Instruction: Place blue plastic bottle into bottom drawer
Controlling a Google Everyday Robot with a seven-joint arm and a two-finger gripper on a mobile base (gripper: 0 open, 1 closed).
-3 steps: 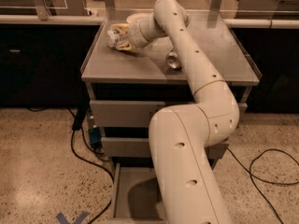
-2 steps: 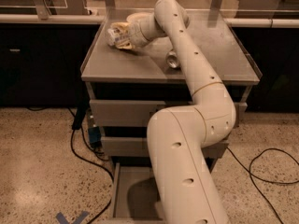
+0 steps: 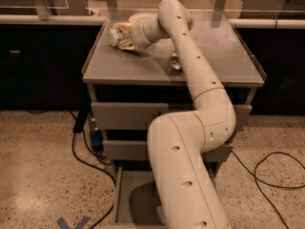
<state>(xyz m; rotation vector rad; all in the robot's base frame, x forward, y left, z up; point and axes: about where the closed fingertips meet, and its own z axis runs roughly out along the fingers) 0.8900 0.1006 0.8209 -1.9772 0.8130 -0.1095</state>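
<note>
Big cream robot arm [image 3: 190, 128] reaches across flat grey metal counter [image 3: 228, 66]. Shallow grey bottom drawer [image 3: 128, 191] stands pulled out below. Tool [image 3: 126, 37] at counter's back-left, right against small clear plastic bottle w/ whitish label [image 3: 116, 34] (grip: can't tell). Short shiny metal can [image 3: 175, 61] nr arm.

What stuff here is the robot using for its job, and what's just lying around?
For the job:
- bottle, on the cabinet top
- gripper, right at the bottle
- bottom drawer, pulled open

Just lying about:
- can, on the cabinet top
- cables, on the floor
</note>
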